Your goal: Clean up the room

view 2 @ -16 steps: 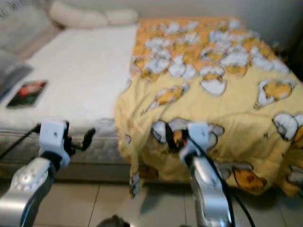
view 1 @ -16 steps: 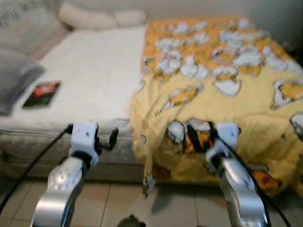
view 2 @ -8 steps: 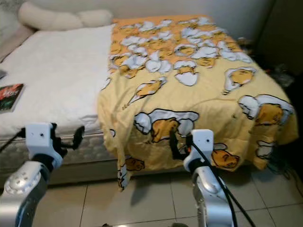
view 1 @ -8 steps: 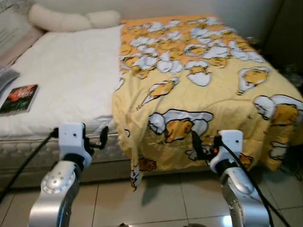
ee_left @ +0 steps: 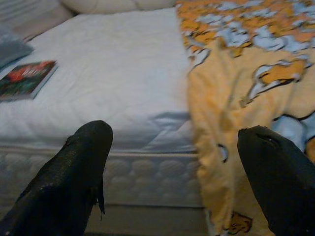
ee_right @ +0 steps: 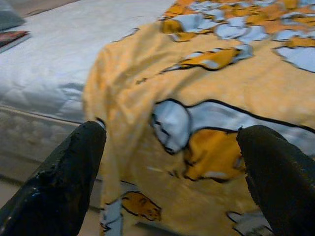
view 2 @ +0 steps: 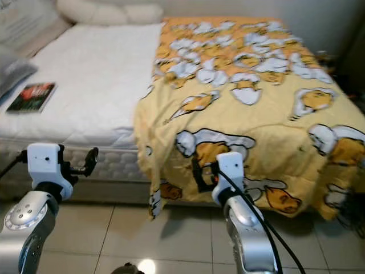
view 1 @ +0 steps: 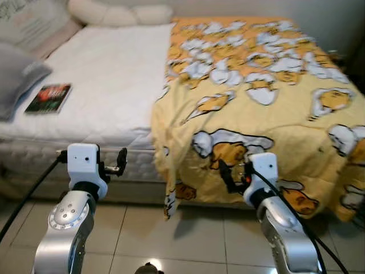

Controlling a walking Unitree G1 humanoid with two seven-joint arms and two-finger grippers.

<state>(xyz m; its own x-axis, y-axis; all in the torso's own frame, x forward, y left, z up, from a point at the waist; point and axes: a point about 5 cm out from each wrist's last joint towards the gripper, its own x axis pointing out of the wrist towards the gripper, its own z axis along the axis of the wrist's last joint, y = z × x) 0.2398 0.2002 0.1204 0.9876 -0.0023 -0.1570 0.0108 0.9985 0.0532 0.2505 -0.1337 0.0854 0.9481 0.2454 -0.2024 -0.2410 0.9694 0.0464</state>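
Observation:
A bed stands before me, its white mattress (view 1: 108, 74) bare on the left half. A yellow blanket (view 1: 268, 97) printed with egg cartoons covers the right half and hangs over the near edge but stops short of the floor. A dark book (view 1: 48, 97) lies on the mattress at the left. My left gripper (view 1: 120, 162) is open and empty, held in front of the mattress side; its fingers (ee_left: 83, 162) spread wide. My right gripper (view 1: 227, 174) is also open, just short of the hanging blanket (ee_right: 197, 113), with nothing between its fingers (ee_right: 74, 172).
A grey pillow (view 1: 17, 80) lies at the bed's left edge, and cream pillows (view 1: 120, 12) sit at the head. Pale floor tiles (view 1: 194, 240) run between me and the bed. Dark clutter (view 2: 356, 222) sits on the floor at the far right.
The whole picture has swung left and then back right, so the camera moved. Both arms stay raised before the bed with their grippers open and empty.

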